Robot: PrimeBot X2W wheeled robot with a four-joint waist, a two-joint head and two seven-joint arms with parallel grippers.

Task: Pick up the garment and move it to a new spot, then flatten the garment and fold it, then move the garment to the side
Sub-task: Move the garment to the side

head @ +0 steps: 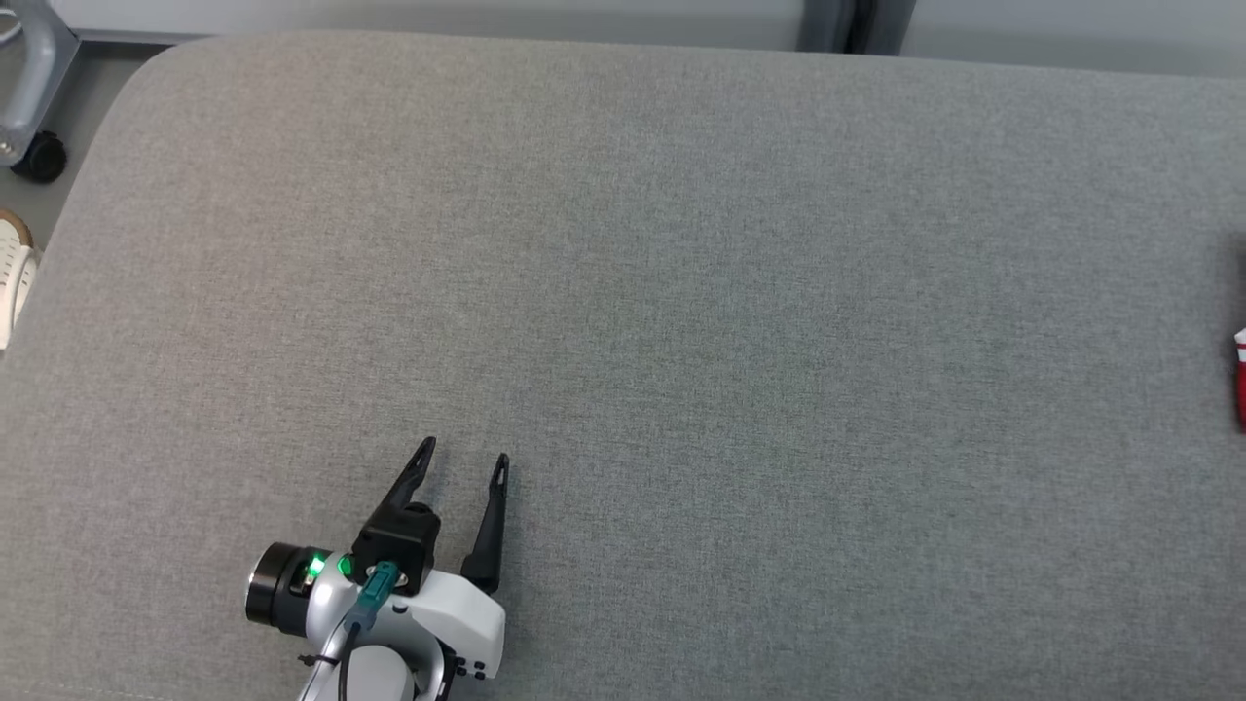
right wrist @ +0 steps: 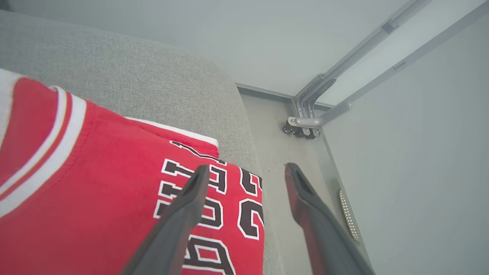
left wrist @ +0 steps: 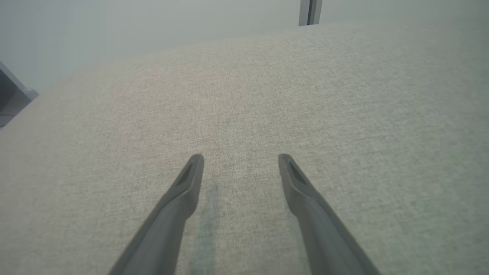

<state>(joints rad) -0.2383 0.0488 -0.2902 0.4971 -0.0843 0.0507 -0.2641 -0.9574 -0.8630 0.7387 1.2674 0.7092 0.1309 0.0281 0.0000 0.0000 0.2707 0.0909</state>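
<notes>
The garment (right wrist: 95, 183) is a red jersey with white trim and black letters, lying folded at the edge of the grey cushion (right wrist: 145, 88). In the head view a sliver of the garment (head: 1240, 380) peeks in at the right edge. My right gripper (right wrist: 246, 172) hovers open above the garment's corner, one finger over the lettering, the other past the cushion's edge over the floor; nothing is between them. My left gripper (head: 463, 462) stands open low over the cushion (head: 623, 292) at the front left, holding nothing. The left wrist view shows its spread fingers (left wrist: 187, 183) over bare fabric.
Grey floor (right wrist: 282, 152) drops off beside the cushion's right edge, with a metal frame on casters (right wrist: 305, 122) and a wall beyond. At the far left a caster (head: 41, 156) and a pale shoe-like object (head: 12, 273) sit on the floor.
</notes>
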